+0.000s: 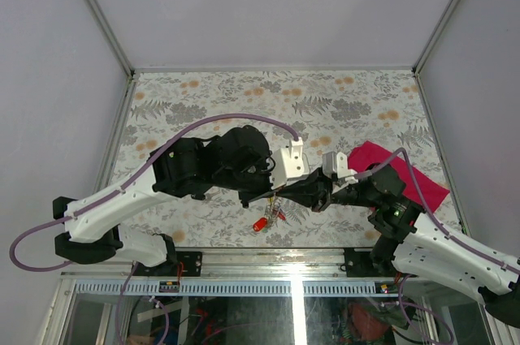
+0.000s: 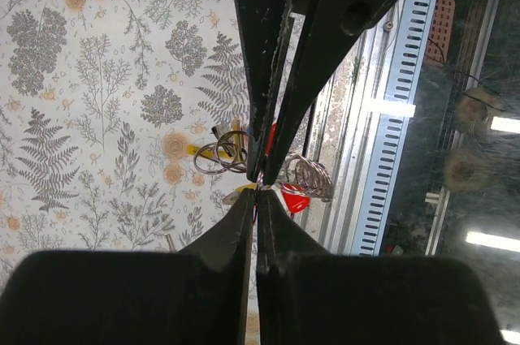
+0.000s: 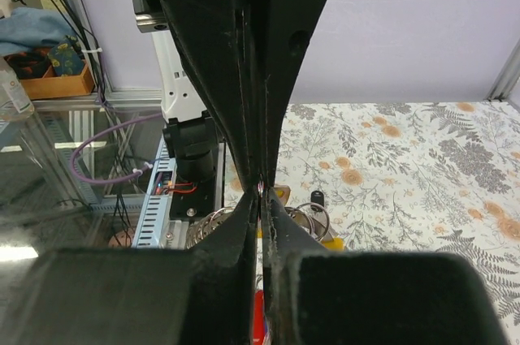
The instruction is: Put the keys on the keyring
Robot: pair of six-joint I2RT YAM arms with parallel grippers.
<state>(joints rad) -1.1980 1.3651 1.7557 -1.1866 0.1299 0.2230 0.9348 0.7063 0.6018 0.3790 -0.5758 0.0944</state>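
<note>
My two grippers meet tip to tip above a bunch of keys and rings near the table's front edge. The left gripper (image 1: 270, 191) (image 2: 257, 189) is shut, with a thin silvery bit of the keyring (image 2: 259, 186) pinched at its tips. The right gripper (image 1: 286, 194) (image 3: 261, 194) is shut too, its tips at the same spot; whether it holds anything I cannot tell. Below hang silvery ring coils (image 2: 309, 176) (image 3: 314, 218). With them are a red key (image 1: 261, 224) (image 2: 294, 198), yellow key heads (image 2: 195, 179) (image 3: 332, 241) and a black key (image 3: 317, 197).
A magenta cloth (image 1: 404, 172) lies on the flowered table (image 1: 203, 101) at the right, behind the right arm. The metal rail of the table's front edge (image 2: 382, 158) runs just beside the keys. Grey walls close in the table.
</note>
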